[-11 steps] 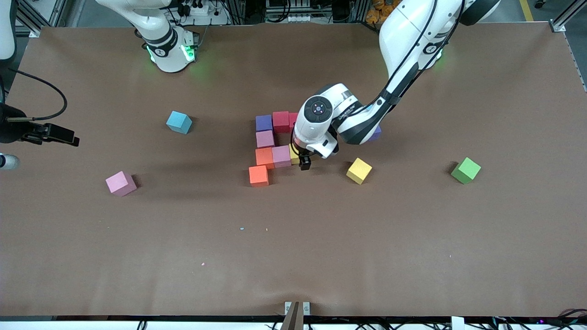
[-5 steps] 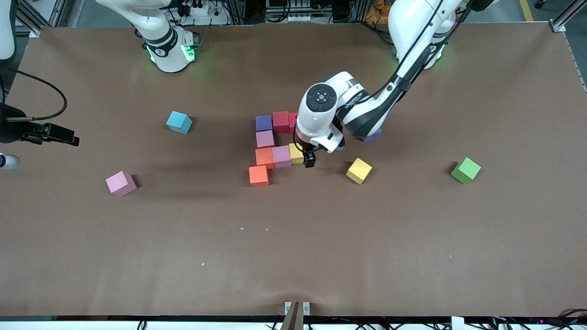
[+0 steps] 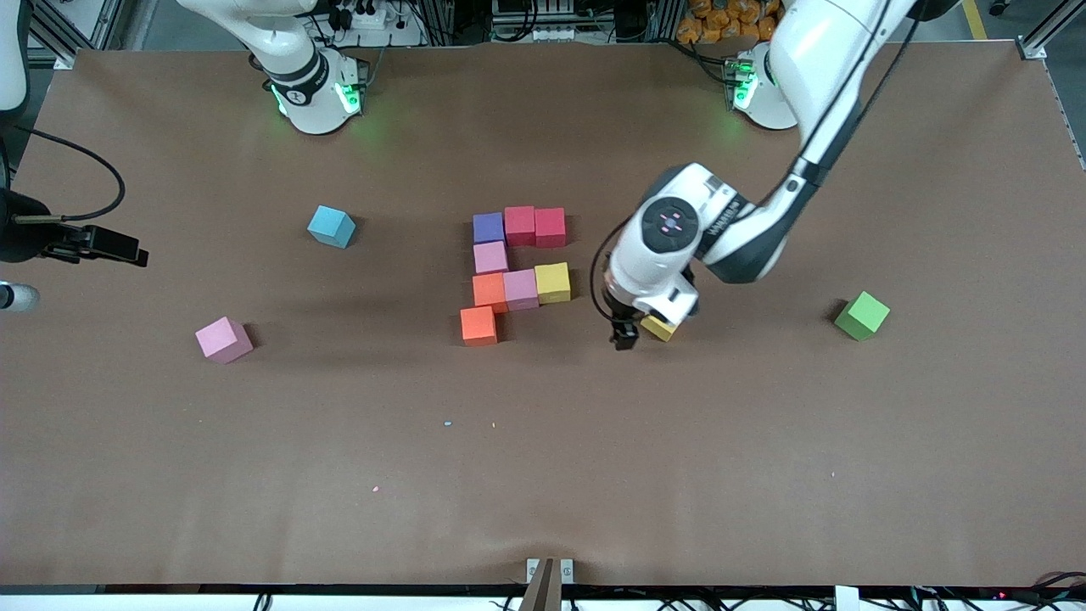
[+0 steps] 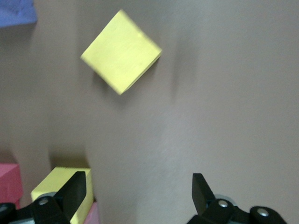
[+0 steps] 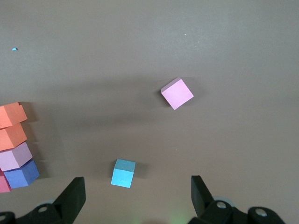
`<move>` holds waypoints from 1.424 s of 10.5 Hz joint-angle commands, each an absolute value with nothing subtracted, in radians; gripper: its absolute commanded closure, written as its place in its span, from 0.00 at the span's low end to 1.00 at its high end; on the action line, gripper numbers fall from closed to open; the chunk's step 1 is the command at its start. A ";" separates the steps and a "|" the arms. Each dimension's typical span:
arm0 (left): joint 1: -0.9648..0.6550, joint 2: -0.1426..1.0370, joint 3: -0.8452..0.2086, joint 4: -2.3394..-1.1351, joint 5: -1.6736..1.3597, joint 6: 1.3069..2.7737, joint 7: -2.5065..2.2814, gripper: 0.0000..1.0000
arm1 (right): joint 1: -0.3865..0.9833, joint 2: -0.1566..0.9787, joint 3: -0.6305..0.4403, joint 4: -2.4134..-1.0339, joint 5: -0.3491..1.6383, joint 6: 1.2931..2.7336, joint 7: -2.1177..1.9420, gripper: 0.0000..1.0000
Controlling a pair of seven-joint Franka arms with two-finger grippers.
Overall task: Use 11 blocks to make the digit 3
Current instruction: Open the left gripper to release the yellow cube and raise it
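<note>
Your left gripper [image 4: 138,182] is hanging wide open and empty over the table [image 3: 543,475], just beside the loose yellow block [image 4: 121,58], between it and the group of blocks being built at the middle. That yellow block looks like the next one to fetch. It is sitting cornerwise to your fingers, so I'd judge you should be turning the wrist until the fingers are facing two flat sides. Then centre over it before coming down. The foam is likely to give, so close gently and lift straight up. Take care not to clip the placed yellow block [image 3: 552,283] on the way back.

Your right gripper [image 5: 135,186] is waiting, jaws wide and empty, high over the right arm's end of the table.

Counting what is showing:
- **Group of eight, touching:** one purple block [image 3: 488,227], two red blocks [image 3: 519,225], two pink blocks [image 3: 490,256], two orange blocks [image 3: 489,291] and the placed yellow one.
- **Loose task blocks:** the yellow one, a third pink block [image 3: 224,339] toward the right arm's end, and a second purple block [image 4: 16,11], which is peeking into the left wrist view only.
- **Others:** one light-blue block [image 3: 331,226] and one green block [image 3: 862,315] are lying well apart from the group.
</note>
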State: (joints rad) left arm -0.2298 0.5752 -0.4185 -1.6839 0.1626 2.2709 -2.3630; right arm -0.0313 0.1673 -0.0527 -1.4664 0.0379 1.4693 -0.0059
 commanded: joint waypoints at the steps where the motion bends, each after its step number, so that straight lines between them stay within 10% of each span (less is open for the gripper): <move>1: -0.189 0.572 -0.422 -1.692 0.169 2.256 -2.286 0.00 | -0.043 0.164 -0.048 -1.460 0.054 1.459 -0.009 0.00; 15: -0.166 0.591 -0.408 -1.663 0.150 2.246 -2.151 0.00 | -0.038 0.170 -0.046 -1.456 0.060 1.459 -0.009 0.00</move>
State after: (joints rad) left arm -0.1587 0.6105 -0.3944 -1.6546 0.1629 2.2640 -2.1521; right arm -0.0303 0.1673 -0.0501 -1.4639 0.0385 1.4691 -0.0059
